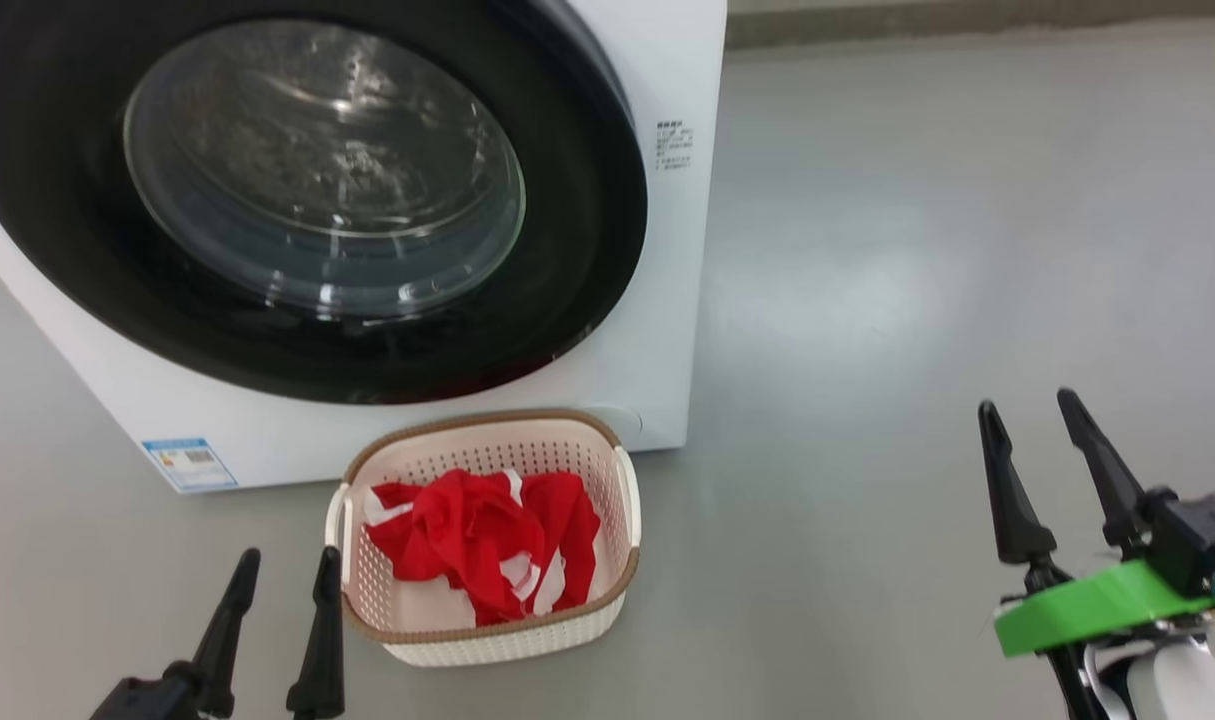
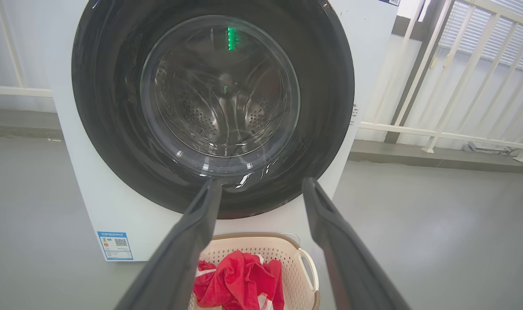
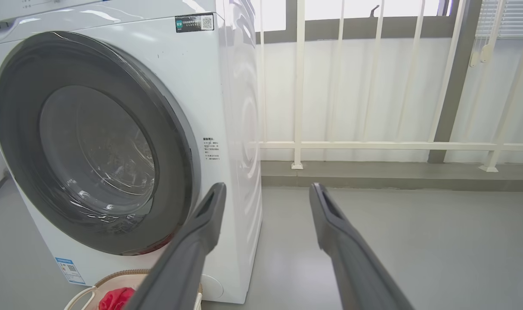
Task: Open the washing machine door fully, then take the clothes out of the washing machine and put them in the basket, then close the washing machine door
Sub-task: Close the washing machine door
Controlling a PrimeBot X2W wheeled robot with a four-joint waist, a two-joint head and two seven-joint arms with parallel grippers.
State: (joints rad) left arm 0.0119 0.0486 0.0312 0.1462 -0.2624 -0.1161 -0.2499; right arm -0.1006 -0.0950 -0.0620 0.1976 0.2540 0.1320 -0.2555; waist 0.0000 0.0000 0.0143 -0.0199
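The washing machine (image 1: 657, 330) (image 2: 110, 206) (image 3: 227, 107) stands at the upper left of the head view. Its door (image 1: 307, 190) (image 2: 214, 99) (image 3: 93, 146), black-rimmed with a glass bowl, lies shut against the front. On the floor in front sits the basket (image 1: 487, 640) (image 2: 287, 258) (image 3: 115, 282) with the red clothes (image 1: 482, 540) (image 2: 239, 282) (image 3: 115, 298) inside. My left gripper (image 1: 285, 568) (image 2: 261, 187) is open and empty, just left of the basket, pointing at the door. My right gripper (image 1: 1029, 404) (image 3: 267, 193) is open and empty, well right of the basket.
Grey floor (image 1: 917, 300) stretches to the right of the machine. A white railing (image 3: 373, 144) and a low kerb (image 3: 394, 174) run behind it. A blue label (image 1: 189, 463) marks the machine's lower left corner.
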